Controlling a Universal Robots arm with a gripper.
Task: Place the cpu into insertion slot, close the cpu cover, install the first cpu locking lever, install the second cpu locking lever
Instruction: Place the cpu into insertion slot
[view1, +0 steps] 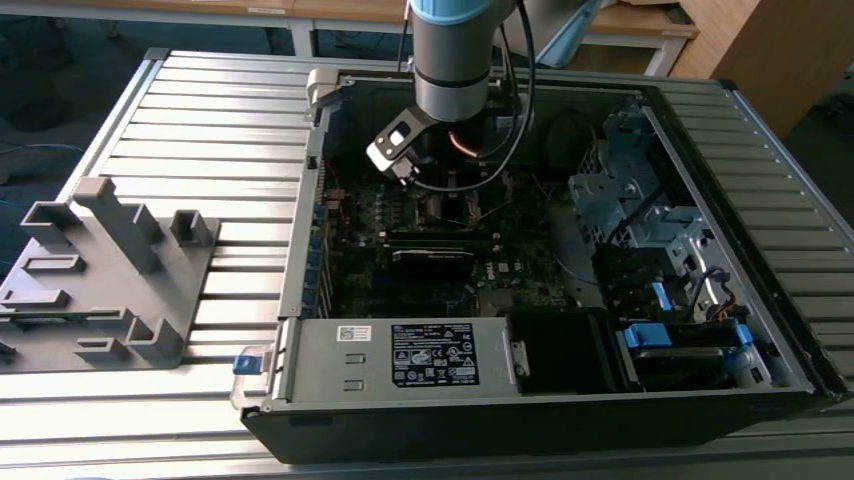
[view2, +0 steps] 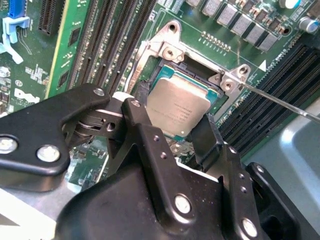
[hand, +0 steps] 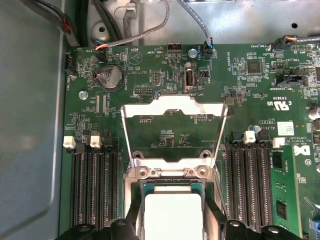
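Exterior view: the arm reaches into the open computer case, with the gripper on the cpu at the insertion slot.

From the exterior view's left I see a grey fixture on the slatted table, then the computer case, with the arm reaching down to the motherboard toward the case's far side. In both wrist views the gripper is closed to the chip's width. One black finger is against each of two opposite edges of the cpu, which sits silver top up within the rim of the insertion slot. I cannot tell whether it is fully seated. The cpu cover is swung open on its hinge, just beyond the slot. Black memory slots flank the socket on both sides. In the second wrist view, a thin lever rod extends away from a corner of the socket frame.
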